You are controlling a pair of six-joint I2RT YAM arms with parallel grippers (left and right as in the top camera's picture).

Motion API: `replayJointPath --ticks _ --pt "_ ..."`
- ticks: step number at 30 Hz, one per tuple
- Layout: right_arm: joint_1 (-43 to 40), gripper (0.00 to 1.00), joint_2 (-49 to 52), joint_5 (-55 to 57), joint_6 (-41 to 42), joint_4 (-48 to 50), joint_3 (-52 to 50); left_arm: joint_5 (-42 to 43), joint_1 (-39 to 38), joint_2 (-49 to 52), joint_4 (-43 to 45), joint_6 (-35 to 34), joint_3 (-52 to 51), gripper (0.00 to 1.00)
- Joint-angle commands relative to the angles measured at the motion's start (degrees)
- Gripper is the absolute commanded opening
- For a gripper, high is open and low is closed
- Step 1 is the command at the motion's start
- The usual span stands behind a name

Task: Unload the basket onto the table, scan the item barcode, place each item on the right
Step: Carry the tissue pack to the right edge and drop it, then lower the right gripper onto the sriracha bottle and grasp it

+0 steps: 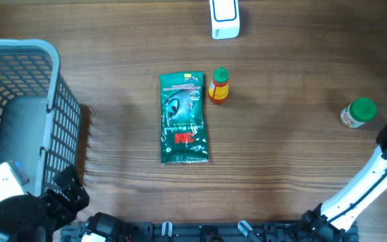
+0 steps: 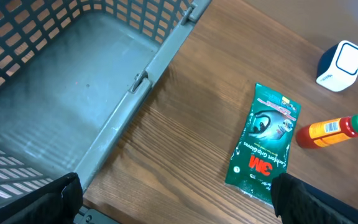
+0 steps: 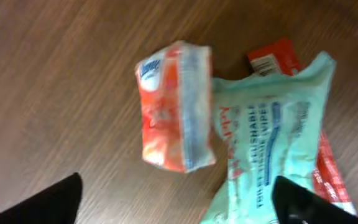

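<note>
Hovering right arm (image 1: 371, 175): reaches from the counter's (image 1: 281, 154) near edge out past the right side of the overhead view, its wrist looking down on a pile of packets.
Right jaws: released, tips spread wide, nothing between them.
Tissue pack (image 3: 174, 107): orange and white, lying on the counter below the right jaws, against a teal wipes pack (image 3: 272, 143) that overlaps a red packet (image 3: 275, 57).
Left arm (image 1: 19, 202): high at the near left corner, by the grey basket (image 1: 19, 46).
Left jaws: released, empty.
Scanner (image 1: 224, 18): white, at the far edge, well apart from the pile.
Between: green 3M pouch (image 1: 183, 118), orange bottle (image 1: 219, 85) just beside it, green-capped jar (image 1: 359, 113) nearer the right arm.
</note>
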Motion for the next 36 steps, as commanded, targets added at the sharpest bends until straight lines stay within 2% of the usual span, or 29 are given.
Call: replayJointPath --ticks 1,4,7,10,13,15,17,20,25,27,31,36 --pt "1.7 1.00 -10.0 -11.1 -0.1 0.1 0.4 -0.3 0.2 0.0 0.0 -0.7 0.1 1.00" --pt "4.6 1.00 -16.9 -13.4 0.6 -2.8 0.4 -0.3 0.2 0.0 0.0 -0.7 0.1 1.00" --pt "9.6 1.00 -23.6 -13.2 5.3 -8.8 0.4 -0.3 0.2 0.0 0.0 -0.7 0.1 1.00" --pt "15.4 1.00 -27.8 -14.2 19.5 -16.4 0.4 -0.3 0.2 0.0 0.0 -0.7 0.1 1.00" --pt "19.8 1.00 -28.8 -22.9 32.2 -25.7 0.4 -0.3 0.2 0.0 0.0 -0.7 0.1 1.00" --pt "23.8 1.00 -28.5 -30.6 33.2 -30.6 0.2 -0.3 0.2 0.0 0.0 -0.7 0.1 1.00" --pt "27.9 1.00 -28.2 -30.4 32.2 -32.4 0.2 -0.3 0.2 0.0 0.0 -0.7 0.1 1.00" --pt "36.8 1.00 -26.7 -28.0 36.3 -37.0 0.2 -0.3 0.2 0.0 0.0 -0.7 0.1 1.00" --pt "47.6 1.00 -23.0 -24.0 43.7 -34.5 0.2 -0.3 0.2 0.0 0.0 -0.7 0.1 1.00" --pt "49.2 1.00 -20.5 -24.8 44.8 -34.2 0.2 -0.3 0.2 0.0 0.0 -0.7 0.1 1.00" --pt "51.0 1.00 -15.5 -32.3 41.3 -33.2 0.2 -0.3 0.2 0.0 0.0 -0.7 0.1 1.00" --pt "54.0 1.00 -13.2 -30.0 44.5 -28.6 0.2 -0.3 0.2 0.0 0.0 -0.7 0.1 1.00"
